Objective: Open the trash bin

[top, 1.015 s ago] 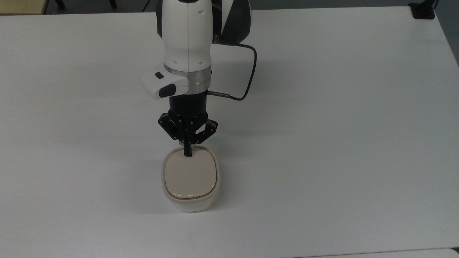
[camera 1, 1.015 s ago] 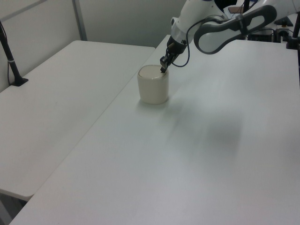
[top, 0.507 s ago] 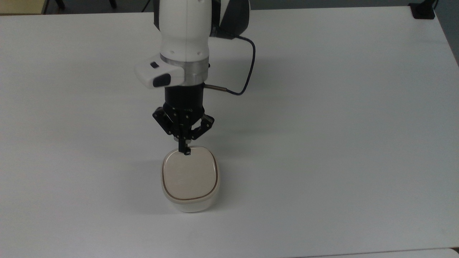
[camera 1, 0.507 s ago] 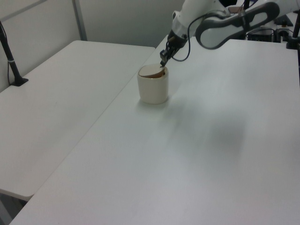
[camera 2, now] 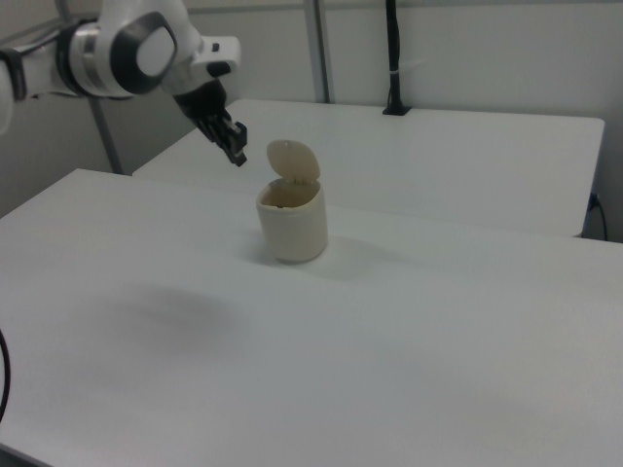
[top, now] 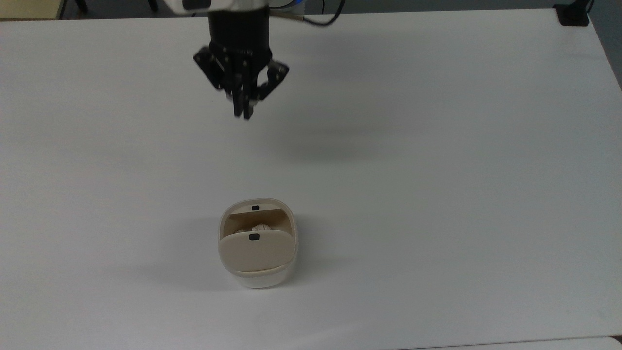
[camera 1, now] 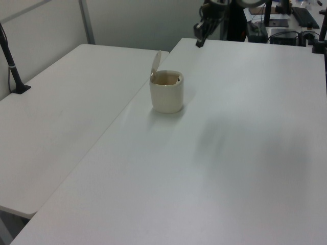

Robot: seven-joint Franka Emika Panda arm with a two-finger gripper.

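The claw (top: 244,113), slightly open and empty, hangs well clear above the bin (top: 257,272); its raised lid (camera 2: 293,160) could drop closed if the desk (top: 437,194) is jolted.

A white robot arm (camera 2: 58,58) with rounded shells, a grey circular joint cap and a silver ring ends in a black gripper (top: 241,114) with bolted linkage bars, thin black fingers (top: 238,104) and a dark cable (top: 316,20).

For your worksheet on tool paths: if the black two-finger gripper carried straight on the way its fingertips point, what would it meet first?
Probably the bare white table top: the gripper points downward, apart from the cream-white plastic trash bin. Depth is uncertain.
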